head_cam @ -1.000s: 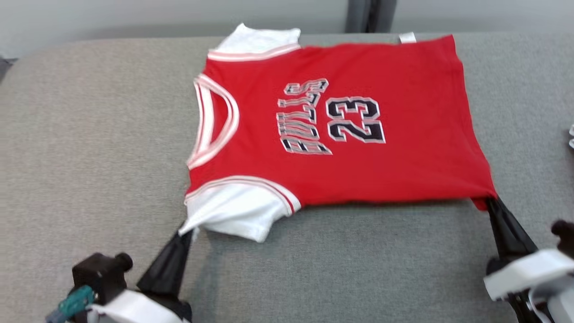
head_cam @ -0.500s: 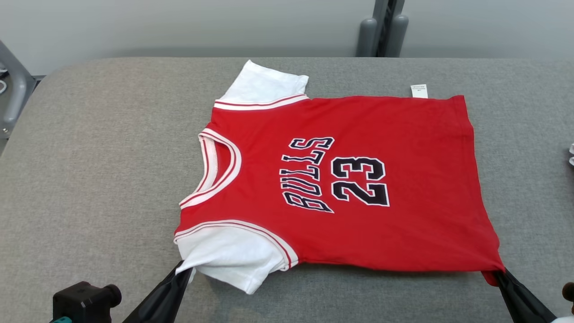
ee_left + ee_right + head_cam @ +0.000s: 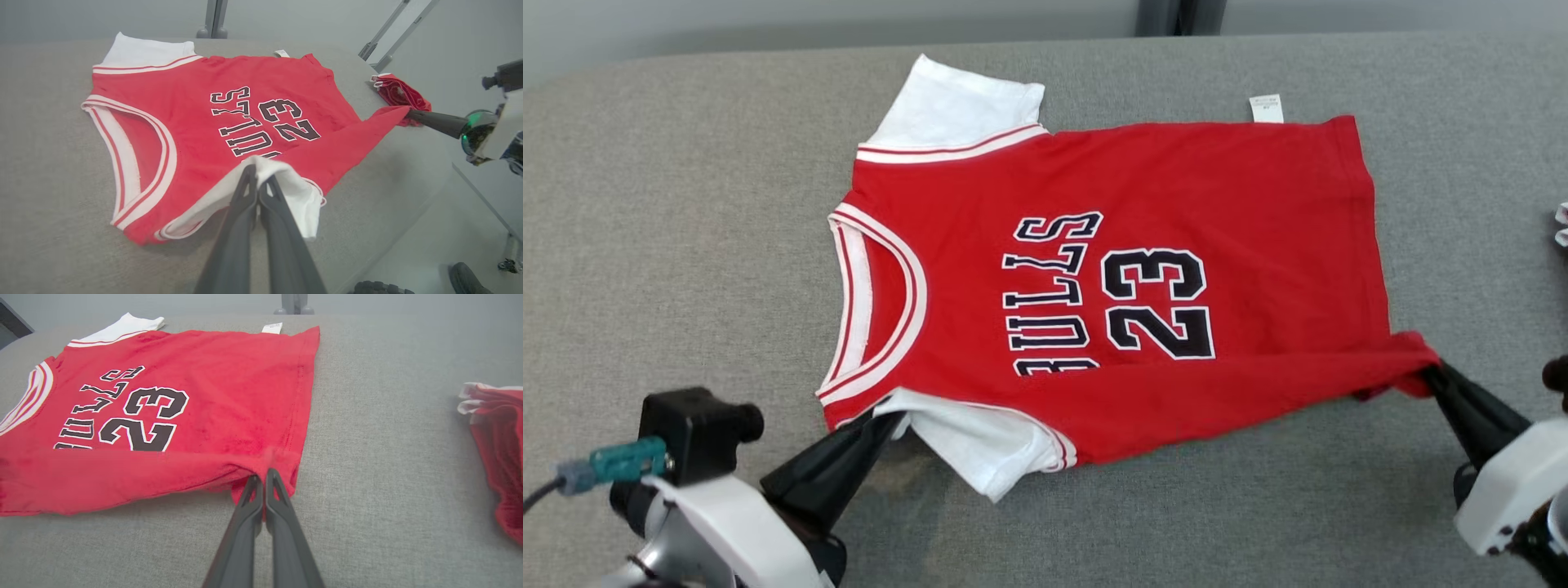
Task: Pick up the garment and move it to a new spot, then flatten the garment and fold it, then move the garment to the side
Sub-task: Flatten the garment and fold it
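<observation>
The garment is a red jersey with white sleeves and "BULLS 23" in black, spread on the grey table, neck to the left. My left gripper is shut on its near white sleeve, raised a little at the garment's near edge. My right gripper is shut on the near hem corner, which is also lifted off the table. The near edge of the garment is rolled inward between the two grips, hiding the bottom of the lettering.
A second red garment lies bunched on the table to the right, also visible as a red heap beyond my right gripper. Grey posts stand behind the table's far edge. A dark wheel sits on the floor.
Both grippers have lifted the garment's near edge and carried it slightly inward, so the near sleeve and hem corner now stand farther from me. The head camera has also shifted.
</observation>
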### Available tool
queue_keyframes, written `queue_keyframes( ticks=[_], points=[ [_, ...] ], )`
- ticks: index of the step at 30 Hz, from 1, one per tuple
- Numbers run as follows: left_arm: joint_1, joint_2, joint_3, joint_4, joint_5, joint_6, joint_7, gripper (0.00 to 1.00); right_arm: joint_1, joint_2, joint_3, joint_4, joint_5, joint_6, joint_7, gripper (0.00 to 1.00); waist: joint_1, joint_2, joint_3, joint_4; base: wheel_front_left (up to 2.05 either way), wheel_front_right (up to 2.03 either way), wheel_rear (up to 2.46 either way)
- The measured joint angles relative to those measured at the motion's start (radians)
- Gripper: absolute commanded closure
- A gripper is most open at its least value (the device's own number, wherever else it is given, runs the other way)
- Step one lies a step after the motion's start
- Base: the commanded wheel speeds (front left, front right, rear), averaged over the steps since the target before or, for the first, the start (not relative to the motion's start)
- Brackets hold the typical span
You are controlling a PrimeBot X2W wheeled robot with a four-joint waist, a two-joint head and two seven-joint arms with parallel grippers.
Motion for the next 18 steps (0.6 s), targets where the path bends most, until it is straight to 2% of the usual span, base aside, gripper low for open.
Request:
queue_keyframes(
  ticks=[3,8,18],
  points=[
    [-0.101,-0.007,-0.002,0.064,-0.057,-0.03,0.03,1.0,-0.096,-0.038,0.007,0.042,0.005,0.0,0.019,1.0,0.0,0.0,0.038,-0.004,0.0,0.0,0.0],
    [-0.248,-0.034,0.025,0.201,-0.142,-0.06,0.02,1.0,-0.218,-0.073,0.049,0.128,0.024,0.0,0.029,1.0,0.0,0.0,0.098,-0.001,0.0,0.0,0.0],
    [-0.444,-0.067,0.016,0.449,-0.178,-0.1,-0.054,1.0,-0.38,-0.075,0.152,0.273,0.068,0.0,-0.045,1.0,0.0,0.0,0.192,0.002,0.0,0.0,0.0]
  ],
)
